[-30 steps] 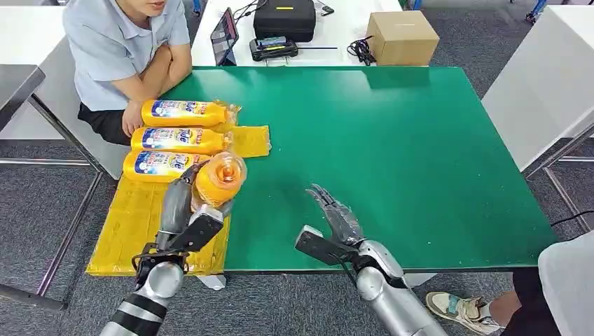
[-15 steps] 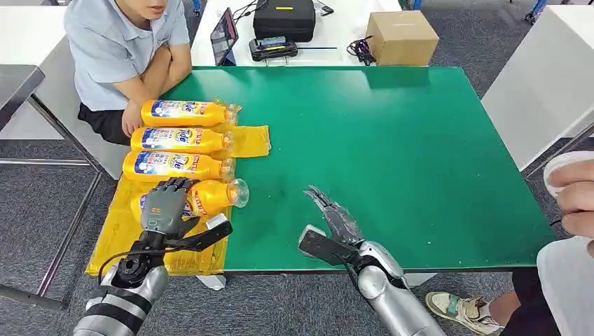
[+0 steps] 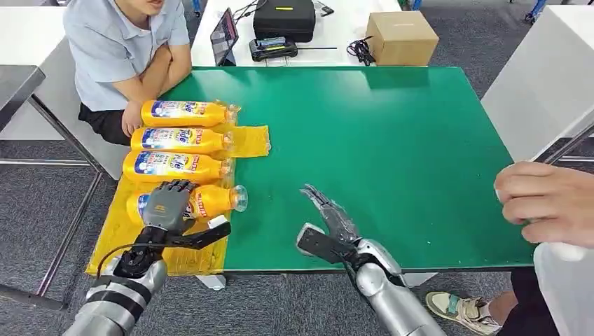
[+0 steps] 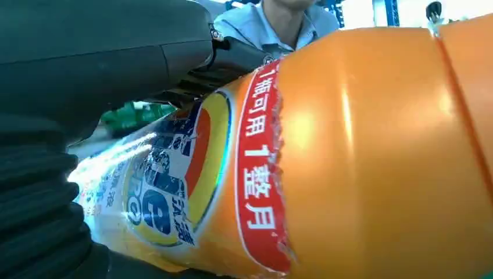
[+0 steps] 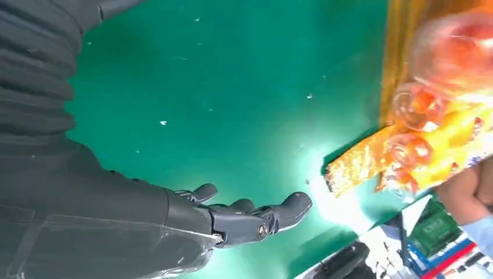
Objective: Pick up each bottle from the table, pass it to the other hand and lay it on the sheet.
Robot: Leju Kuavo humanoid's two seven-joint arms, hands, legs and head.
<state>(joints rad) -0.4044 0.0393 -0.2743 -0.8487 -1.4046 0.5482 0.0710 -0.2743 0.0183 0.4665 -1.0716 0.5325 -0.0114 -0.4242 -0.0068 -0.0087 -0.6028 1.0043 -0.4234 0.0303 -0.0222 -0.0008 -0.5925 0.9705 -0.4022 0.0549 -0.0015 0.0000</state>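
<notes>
1. the robot is laying a bottle (image 3: 203,201) down on the yellow sheet (image 3: 129,234); the bottle is lying on its side at the near end of a row, cap end pointing toward the middle of the green table (image 3: 392,154). this reads as the last part of one round: the placing.

2. the left hand (image 3: 167,204) is resting over the bottle's label end, fingers curled across the top of it and the thumb at its near side, pointing toward the cap end. it looks to be grasping the bottle, though the grip may already be slackening; that much i cannot tell.

3. the right hand (image 3: 329,222) is hovering low over the bare green near the front edge, fingers stretched out and apart, holding nothing.

4. the next move, as i judge it, is calling for the left hand's fingers to spread and lift straight off, so the round bottle is not nudged into rolling toward its neighbour or off the sheet's edge.

5. three more bottles (image 3: 178,140) are lying side by side on the sheet beyond this one, all pointing the same way.

6. the bottle is showing an orange, glossy body with a blue, white and red label and a clear rounded cap; in the left wrist view its smooth plastic (image 4: 372,157) is catching the light, so it is likely slippery.

7. a person's hand (image 3: 546,203) is reaching in at the right edge of the table.
</notes>
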